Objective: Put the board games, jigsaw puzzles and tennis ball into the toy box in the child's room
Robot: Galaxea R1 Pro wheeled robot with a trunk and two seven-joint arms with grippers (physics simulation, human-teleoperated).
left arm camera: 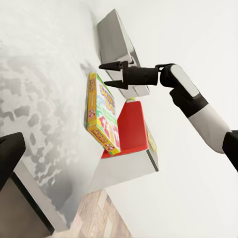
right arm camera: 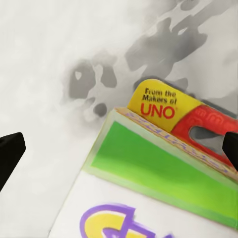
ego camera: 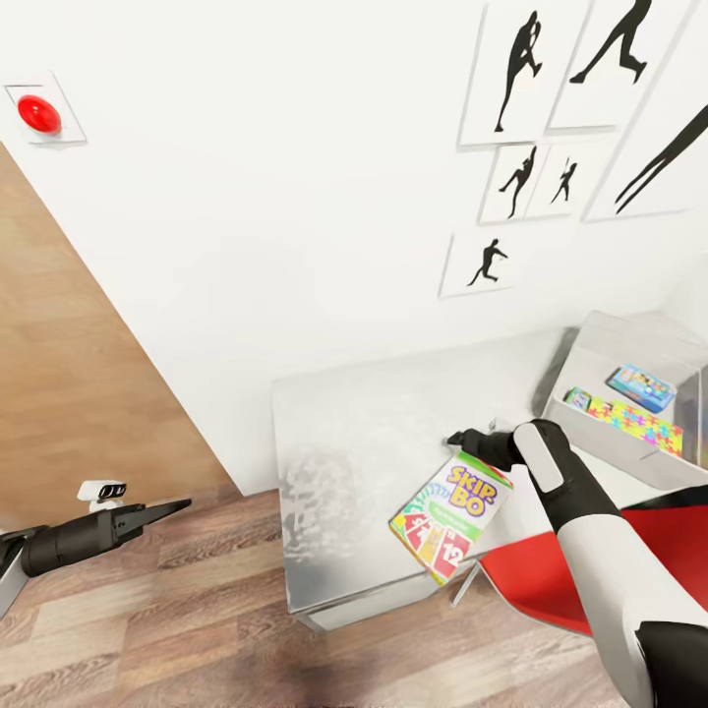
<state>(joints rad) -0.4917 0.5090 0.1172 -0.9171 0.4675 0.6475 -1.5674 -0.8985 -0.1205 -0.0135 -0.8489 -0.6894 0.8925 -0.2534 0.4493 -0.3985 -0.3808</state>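
Evidently the head view shows the right pincer (ego camera: 470, 440) hovering with its fingers parted right over the top end of the Skip-Bo board game (ego camera: 451, 512), which lies flat near the front edge of the counter (ego camera: 334, 452), toward its right corner. The box sits within easy reach, but I judge the arm is not yet lined up to close on its upper end. At the counter's far right end stands the toy box (ego camera: 629, 393), with a jigsaw puzzle (ego camera: 623, 413) and a blue game box (ego camera: 641, 385) already inside; it is near enough for a short carry. A red chair (ego camera: 570, 570) is tucked under the front right corner. The left pincer (ego camera: 157, 511) hangs well apart over the wood floor (ego camera: 197, 610), out of the way.

From the left wrist view, the right pincer (left arm camera: 110, 74) is plainly released, jaws spread with nothing between them, just above the game (left arm camera: 102, 116). Whether the left pincer itself is open or clenched I cannot tell from its dark finger (left arm camera: 9, 156) alone.

From the right wrist view, two dark fingertips (right arm camera: 9, 151) stand wide apart, the right one over the game's hang tab and the left one off the game.
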